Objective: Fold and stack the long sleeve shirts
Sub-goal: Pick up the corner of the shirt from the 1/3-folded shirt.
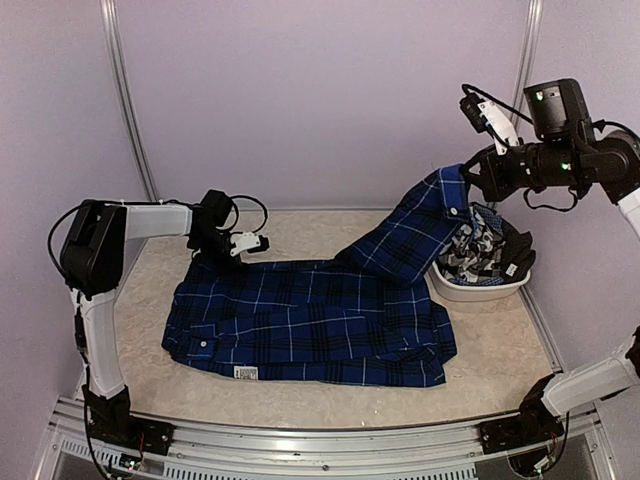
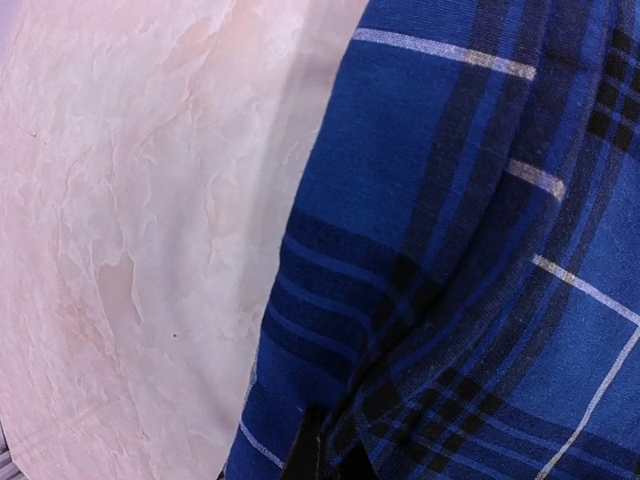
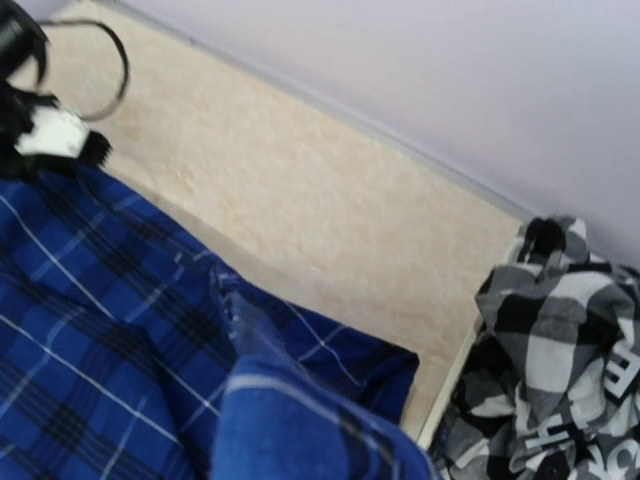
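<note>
The right gripper (image 1: pixel 470 182) is closed on the cuff end of a sleeve of the blue shirt (image 1: pixel 310 320) and holds that part raised above the table (image 1: pixel 320 225), so the cloth slopes down and to the left from the fingers to the flat body of the garment. In the right wrist view the gripped fold fills the lower edge, blurred and close to the lens; the fingers themselves are hidden. The left gripper (image 1: pixel 250 243) sits low at the far left edge of the same shirt. Its jaws are closed on the cloth: the left wrist view shows the dark fingertips together on plaid fabric pressed near the camera beside bare tabletop. The rest of the blue shirt lies spread across the middle of the table, with a small white label at its near edge. To the right, under the raised part, a white basket (image 1: pixel 480 292) stands against the right side of the table. The checked shirt (image 1: pixel 488 245) lies bunched inside it.
</note>
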